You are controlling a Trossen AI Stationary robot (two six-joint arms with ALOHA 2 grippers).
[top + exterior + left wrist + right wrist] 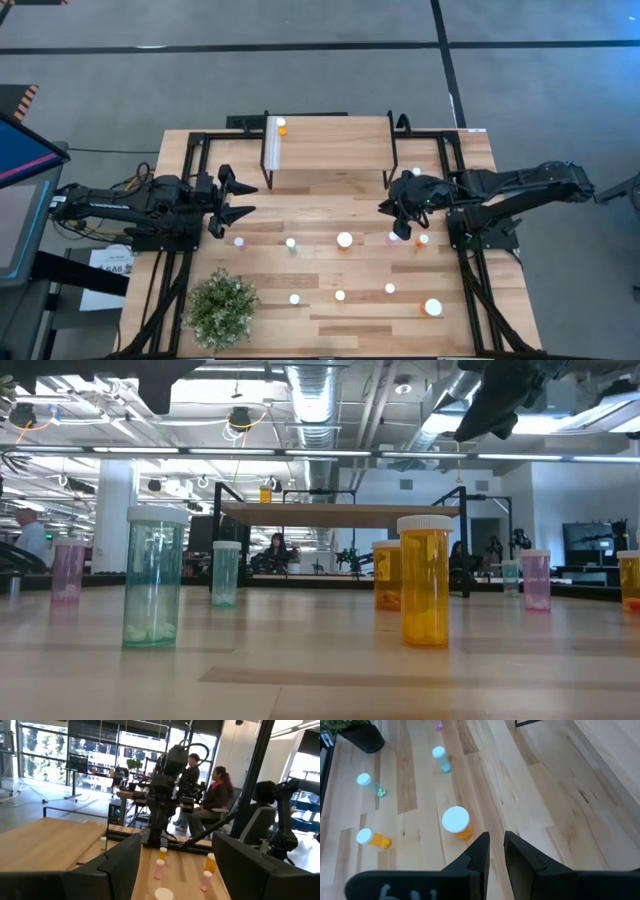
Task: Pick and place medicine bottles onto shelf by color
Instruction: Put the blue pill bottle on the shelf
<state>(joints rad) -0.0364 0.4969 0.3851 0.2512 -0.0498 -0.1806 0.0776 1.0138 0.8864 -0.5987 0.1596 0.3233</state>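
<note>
Pale wooden boards of the table (330, 205) carried small white-capped bottles (344, 239) scattered across the middle and near side, while one orange bottle (282, 127) stood on the shelf (330, 140). They looked light, stiff and smooth-walled, best pinched around the body just under the cap. The left gripper (243, 197) hovered with jaws wide and empty; the right gripper (393, 215) was nearly closed, holding nothing.
</note>
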